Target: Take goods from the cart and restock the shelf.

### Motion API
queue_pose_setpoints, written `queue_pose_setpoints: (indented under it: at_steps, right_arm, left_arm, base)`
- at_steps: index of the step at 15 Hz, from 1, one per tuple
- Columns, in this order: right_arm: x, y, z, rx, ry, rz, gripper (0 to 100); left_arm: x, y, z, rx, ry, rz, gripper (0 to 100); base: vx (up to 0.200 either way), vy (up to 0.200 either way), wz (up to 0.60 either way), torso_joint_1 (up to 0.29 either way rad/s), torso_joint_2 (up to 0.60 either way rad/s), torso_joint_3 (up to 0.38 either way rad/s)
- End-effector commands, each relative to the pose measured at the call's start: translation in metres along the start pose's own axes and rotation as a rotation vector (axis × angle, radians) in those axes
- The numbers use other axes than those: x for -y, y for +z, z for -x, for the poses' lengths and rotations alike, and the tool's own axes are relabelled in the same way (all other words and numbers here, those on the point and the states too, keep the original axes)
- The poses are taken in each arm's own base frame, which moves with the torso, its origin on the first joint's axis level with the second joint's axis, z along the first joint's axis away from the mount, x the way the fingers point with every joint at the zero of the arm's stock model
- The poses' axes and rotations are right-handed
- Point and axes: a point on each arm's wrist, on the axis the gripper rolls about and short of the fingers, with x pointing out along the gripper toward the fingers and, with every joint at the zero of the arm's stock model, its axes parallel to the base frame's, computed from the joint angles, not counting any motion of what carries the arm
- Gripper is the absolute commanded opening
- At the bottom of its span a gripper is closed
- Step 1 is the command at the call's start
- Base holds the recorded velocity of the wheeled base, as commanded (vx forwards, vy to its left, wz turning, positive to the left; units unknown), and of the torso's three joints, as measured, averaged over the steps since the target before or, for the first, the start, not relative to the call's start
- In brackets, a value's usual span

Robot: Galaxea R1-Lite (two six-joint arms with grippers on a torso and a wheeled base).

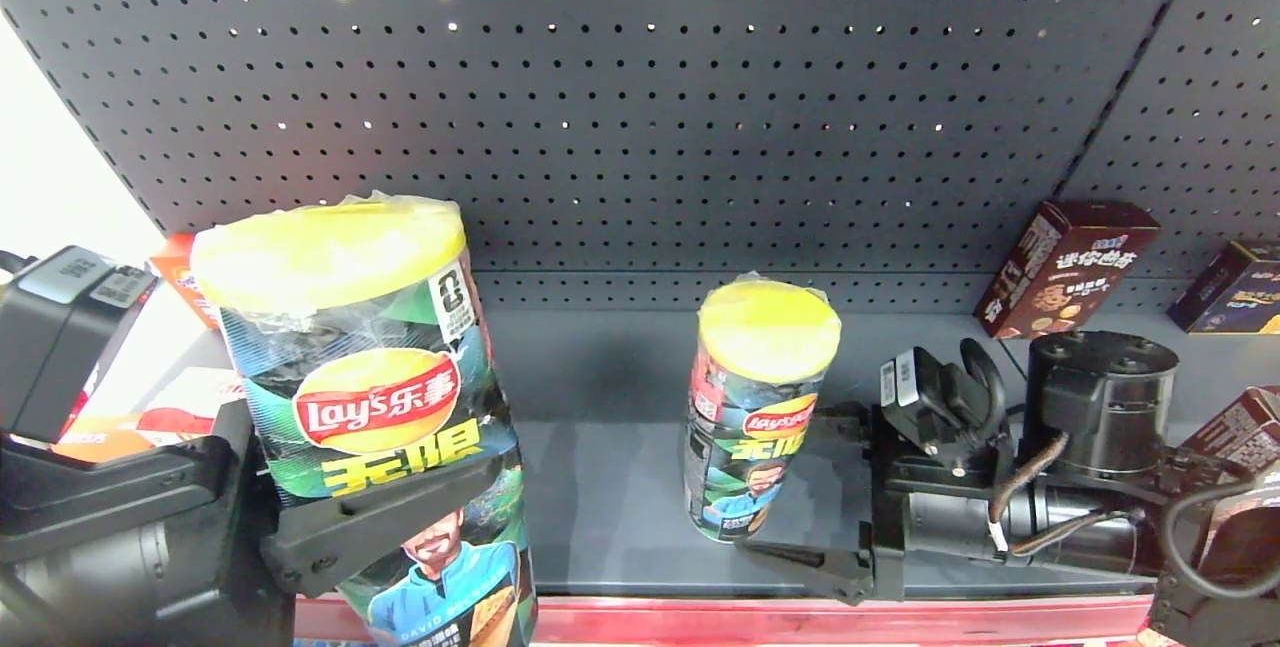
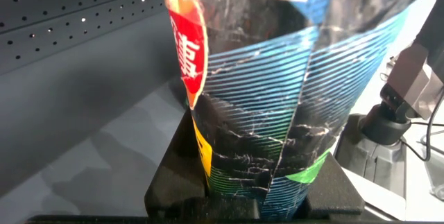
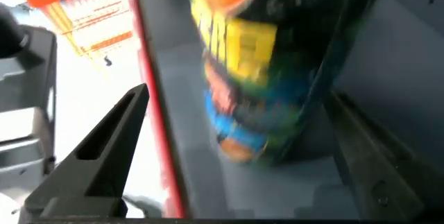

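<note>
Nearest, on the left, a chip can (image 1: 370,407) is clenched upright in the left hand (image 1: 400,497), probably ready for shelving. Farther right, a second can (image 1: 765,397) stands on the shelf (image 1: 610,467), straddled by the right hand (image 1: 790,487), whose spread fingers look released.

Light in the head view is bright and even, coming from above and in front. Pinpricks of light shine through holes in the pegboard (image 1: 640,127), and the far left edge is blown out white. A soft shadow lies on the shelf (image 1: 600,487) beside the middle can (image 1: 760,407). Straight lines bow toward the edges. The left can (image 1: 360,377) has crinkled wrap with pale glare. The right wrist view is smeared by motion blur.
</note>
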Motion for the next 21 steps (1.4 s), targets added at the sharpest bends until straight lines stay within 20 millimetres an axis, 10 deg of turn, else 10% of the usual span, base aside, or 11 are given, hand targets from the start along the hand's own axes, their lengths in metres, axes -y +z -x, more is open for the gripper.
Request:
queue_pose_setpoints:
  at_steps: [1, 14, 21]
  right_arm:
    - [-0.009, 0.002, 0.012, 0.004, 0.002, 0.003, 100]
    - [-0.021, -0.005, 0.025, -0.017, 0.012, -0.004, 100]
    - [-0.014, 0.030, 0.074, 0.111, -0.153, 0.087, 100]
  left_arm:
    - [0.000, 0.000, 0.000, 0.000, 0.000, 0.000, 0]
    - [0.000, 0.000, 0.000, 0.000, 0.000, -0.001, 0]
    - [0.000, -0.007, 0.002, -0.021, 0.002, 0.009, 0]
  base:
    - [0.000, 0.000, 0.00, 0.000, 0.00, 0.000]
    - [0.000, 0.000, 0.00, 0.000, 0.00, 0.000]
    - [0.000, 0.000, 0.00, 0.000, 0.00, 0.000]
